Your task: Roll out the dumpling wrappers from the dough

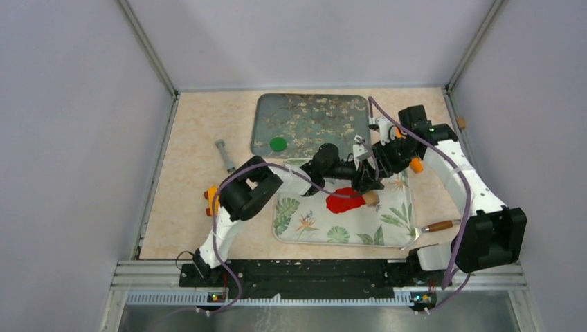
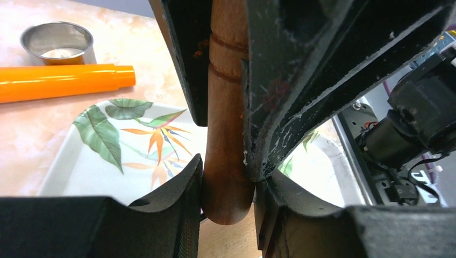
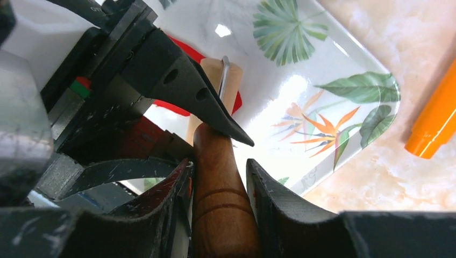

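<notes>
A wooden rolling pin [image 1: 371,198] is held up over the leaf-patterned tray [image 1: 304,228], its pale roller [image 3: 215,80] above a ragged sheet of red clay [image 1: 342,202]. My left gripper [image 2: 228,199] is shut on the rounded end of the pin's brown handle [image 2: 226,134]. My right gripper [image 3: 218,177] is shut on the same handle [image 3: 220,209] at its grooves, fingers interleaved with the left's. In the top view both grippers, left [image 1: 360,181] and right [image 1: 374,176], meet above the clay. A green wrapper disc [image 1: 277,144] lies on the dark floral mat [image 1: 325,111]. No separate red disc shows.
An orange marker [image 2: 59,81] and a metal ring cutter [image 2: 56,43] lie beyond the tray corner; the marker also shows in the right wrist view [image 3: 435,123]. A grey tool [image 1: 225,155] lies left of the mat. A wooden-handled blade [image 1: 437,225] lies right of the tray.
</notes>
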